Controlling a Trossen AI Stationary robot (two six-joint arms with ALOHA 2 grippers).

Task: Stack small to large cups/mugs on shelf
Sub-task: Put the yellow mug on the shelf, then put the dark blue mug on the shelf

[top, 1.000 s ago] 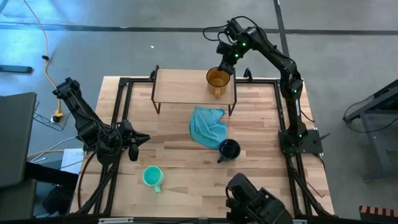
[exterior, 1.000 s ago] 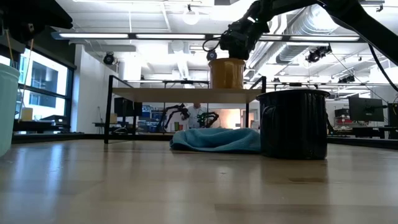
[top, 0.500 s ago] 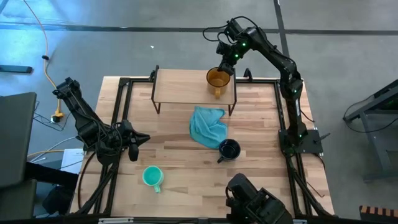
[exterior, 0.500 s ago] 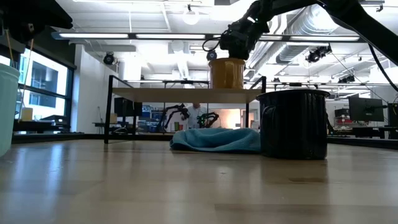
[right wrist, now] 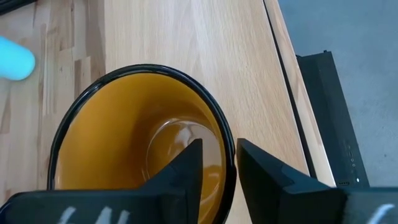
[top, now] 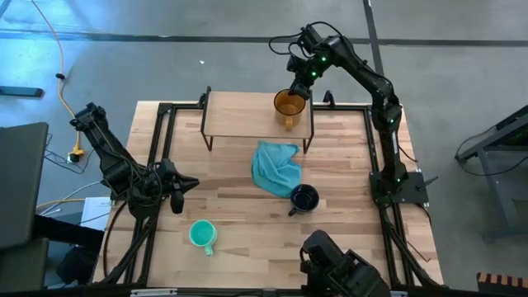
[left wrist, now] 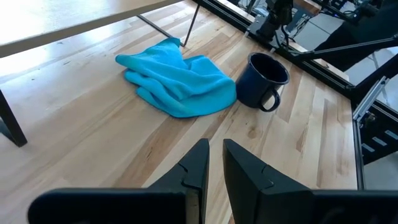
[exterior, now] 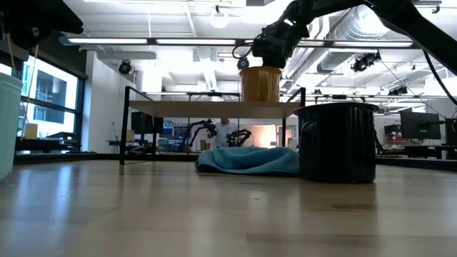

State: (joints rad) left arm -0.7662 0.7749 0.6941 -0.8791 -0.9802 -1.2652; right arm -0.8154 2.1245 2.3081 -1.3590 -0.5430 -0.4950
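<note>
**Amber mug on the shelf, rim straddled by the right hand**

The amber mug (top: 289, 105) is seen upright on the shelf (top: 239, 114), upper centre. Its rim is straddled by the right hand (right wrist: 217, 163), fingers slightly apart (one inside, one outside). The left hand (left wrist: 215, 163), nearly together, is held empty at the counter's (top: 239, 223) left.

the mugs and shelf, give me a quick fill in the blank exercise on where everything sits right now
1. The yellow mug stands on the ____.
2. The blue cloth lies on the table between the shelf and the ____ mug.
3. The green mug stands nearest the ____ gripper.
4. The right gripper has one finger inside the rim of the ____ mug.

Missing words: shelf; navy; left; yellow
</note>
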